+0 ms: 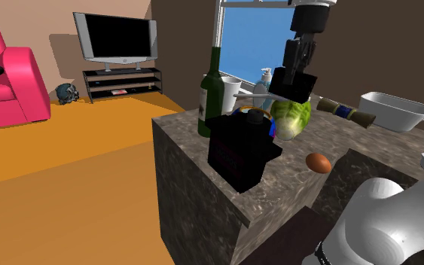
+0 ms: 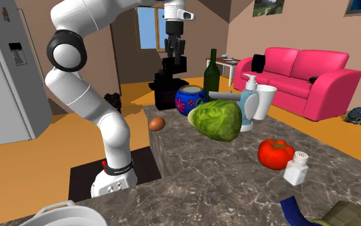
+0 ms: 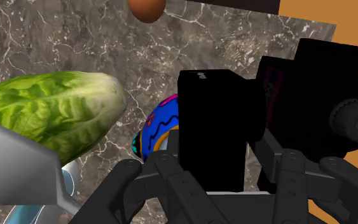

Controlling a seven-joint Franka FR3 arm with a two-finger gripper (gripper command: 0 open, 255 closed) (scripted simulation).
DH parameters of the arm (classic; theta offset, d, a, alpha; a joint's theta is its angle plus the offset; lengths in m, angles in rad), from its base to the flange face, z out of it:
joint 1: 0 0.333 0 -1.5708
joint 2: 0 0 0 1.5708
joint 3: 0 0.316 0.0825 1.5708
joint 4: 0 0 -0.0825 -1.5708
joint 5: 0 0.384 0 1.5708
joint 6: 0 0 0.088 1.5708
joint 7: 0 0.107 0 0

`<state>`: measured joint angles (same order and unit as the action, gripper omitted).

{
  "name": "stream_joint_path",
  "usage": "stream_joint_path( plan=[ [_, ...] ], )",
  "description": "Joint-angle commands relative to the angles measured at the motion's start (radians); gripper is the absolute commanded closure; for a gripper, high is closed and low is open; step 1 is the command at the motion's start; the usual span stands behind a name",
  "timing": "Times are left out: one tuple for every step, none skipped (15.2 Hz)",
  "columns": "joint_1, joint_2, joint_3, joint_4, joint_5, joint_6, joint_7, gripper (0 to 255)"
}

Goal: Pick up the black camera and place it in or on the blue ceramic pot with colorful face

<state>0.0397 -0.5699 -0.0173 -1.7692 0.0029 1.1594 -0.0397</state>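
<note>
My gripper [image 1: 294,74] is shut on a black boxy camera [image 1: 293,85] and holds it in the air. In the wrist view the camera [image 3: 212,124] sits clasped between my two fingers [image 3: 139,175], with the blue pot with a colourful face [image 3: 160,125] partly hidden right beneath it. The second exterior view has the gripper [image 2: 174,56] and camera [image 2: 174,65] a little above and to the left of the pot [image 2: 190,99]. In the shoulder view just the pot's rim [image 1: 257,115] peeks out behind a big black device.
A large black device [image 1: 240,150] stands on the stone counter [image 1: 278,188] close beside the pot. A lettuce [image 1: 291,119], an egg [image 1: 318,162], a green bottle [image 1: 212,94] and a white cup [image 1: 231,89] crowd around it. Tomato [image 2: 276,153] and shaker [image 2: 296,168] lie farther off.
</note>
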Motion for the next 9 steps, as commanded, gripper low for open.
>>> stream_joint_path(
  plan=[
    [0.001, 0.078, 0.001, 0.068, 0.002, 0.011, 0.001, 255],
    [0.001, 0.117, -0.001, 0.104, 0.002, 0.014, 0.0, 255],
    [0.001, 0.157, -0.002, 0.142, 0.002, 0.015, -0.002, 255],
    [0.001, 0.197, -0.003, 0.182, 0.002, 0.015, -0.003, 255],
    [0.001, 0.238, -0.005, 0.225, 0.002, 0.014, -0.005, 255],
    [0.001, 0.29, -0.007, 0.28, 0.003, 0.01, -0.007, 255],
    [0.001, 0.28, -0.006, 0.255, 0.003, 0.026, -0.007, 255],
    [0.001, 0.27, -0.006, 0.23, 0.002, 0.041, -0.007, 255],
    [0.001, 0.261, -0.006, 0.205, 0.002, 0.056, -0.007, 255]
  ],
)
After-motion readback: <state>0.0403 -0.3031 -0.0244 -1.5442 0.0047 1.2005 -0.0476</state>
